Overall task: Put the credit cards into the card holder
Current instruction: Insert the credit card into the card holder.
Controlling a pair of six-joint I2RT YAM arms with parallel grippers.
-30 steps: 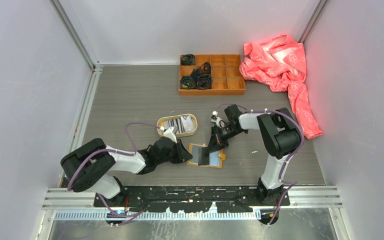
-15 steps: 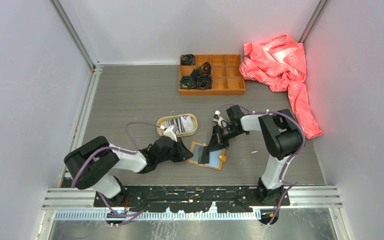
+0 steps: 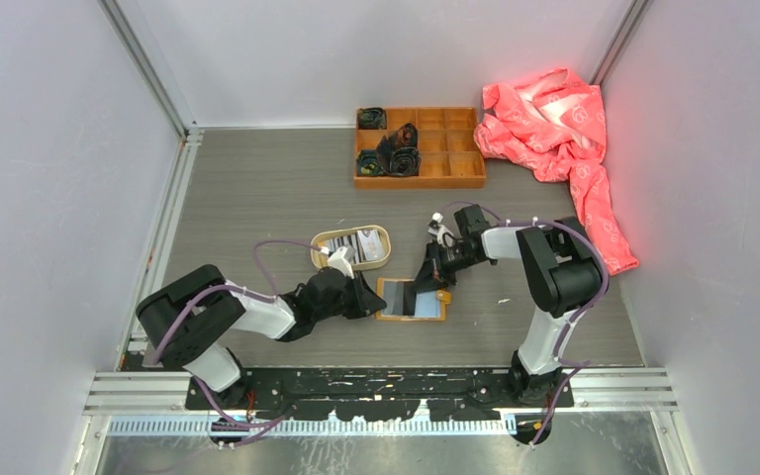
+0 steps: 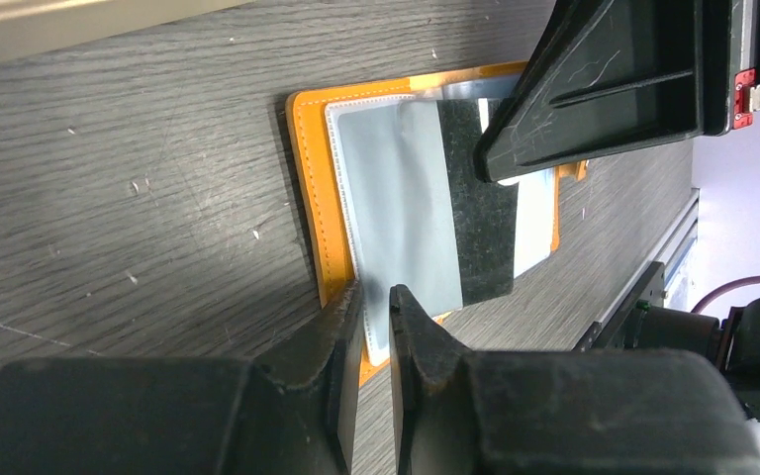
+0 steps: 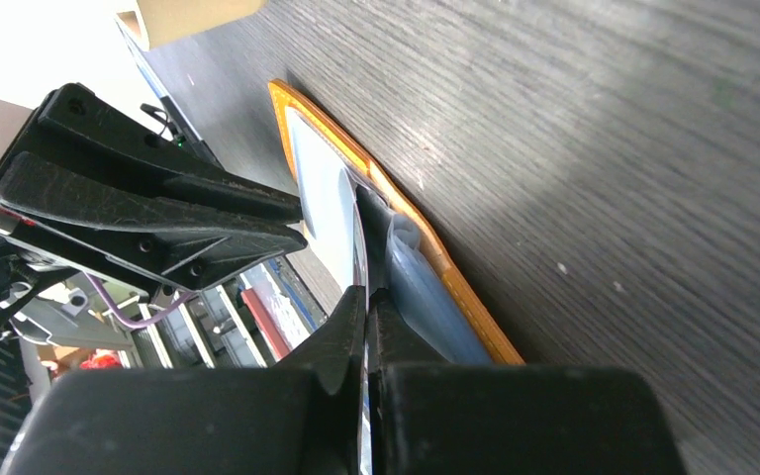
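Note:
The mustard-orange card holder (image 3: 437, 308) lies open on the table in front of the arms, its grey lining up (image 4: 312, 198). My right gripper (image 3: 428, 281) is shut on a grey credit card with a black stripe (image 4: 477, 223) and holds it slanted, its lower edge in the holder's clear sleeve. In the right wrist view my right gripper (image 5: 366, 297) pinches that card edge-on beside the holder's orange rim (image 5: 426, 247). My left gripper (image 3: 367, 298) sits at the holder's left edge. Its jaws (image 4: 376, 297) are nearly closed on the sleeve's corner. More cards (image 3: 353, 245) lie in the tan tray.
The oval tan tray (image 3: 317, 240) stands just behind the left gripper. An orange wooden compartment box (image 3: 435, 148) with dark rolled items is at the back. A pink cloth (image 3: 554, 129) lies at the back right. Grey walls close in both sides.
The card holder has turned from tilted to square with the table's front edge. My right gripper with the card has shifted slightly right and back. My left gripper has edged right.

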